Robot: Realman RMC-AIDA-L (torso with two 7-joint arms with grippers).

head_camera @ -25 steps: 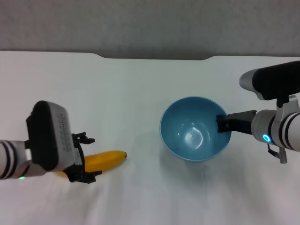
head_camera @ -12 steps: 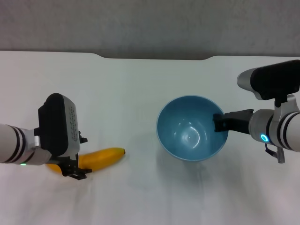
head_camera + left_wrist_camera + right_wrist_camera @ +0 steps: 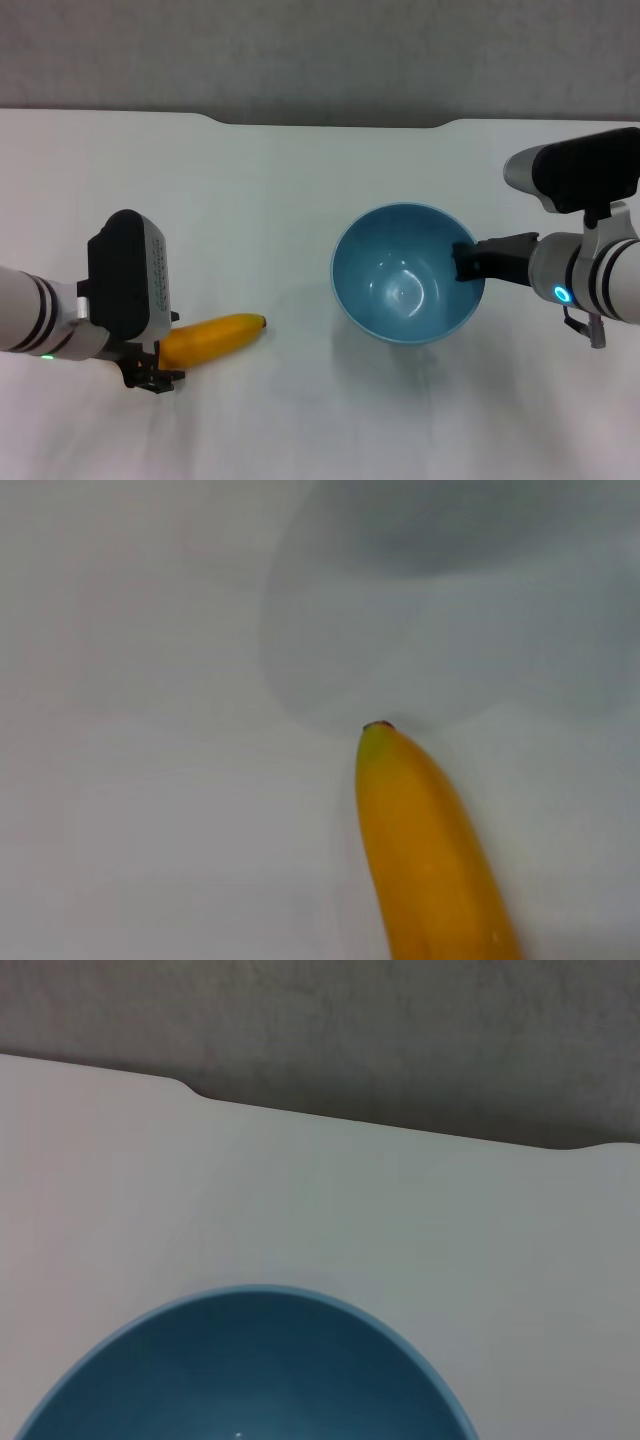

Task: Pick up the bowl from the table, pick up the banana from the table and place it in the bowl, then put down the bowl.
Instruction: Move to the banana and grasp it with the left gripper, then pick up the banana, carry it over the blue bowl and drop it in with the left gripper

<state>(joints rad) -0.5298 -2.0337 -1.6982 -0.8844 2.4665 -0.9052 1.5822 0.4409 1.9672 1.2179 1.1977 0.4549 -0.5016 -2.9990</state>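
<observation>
The light-blue bowl is right of centre over the white table, casting a shadow below itself. My right gripper is shut on the bowl's right rim. The right wrist view shows the bowl's inside from close by. The yellow-orange banana lies on the table at the front left, its dark tip toward the bowl. My left gripper is at the banana's left end, whose stem is hidden under the wrist. The left wrist view shows the banana on the table with its tip pointing away.
The table's far edge has a shallow notch with a grey wall behind it. Bare tabletop lies between the banana and the bowl.
My left gripper has slid left and down along the banana to its left end. The bowl, held by my right gripper, has shifted slightly left.
</observation>
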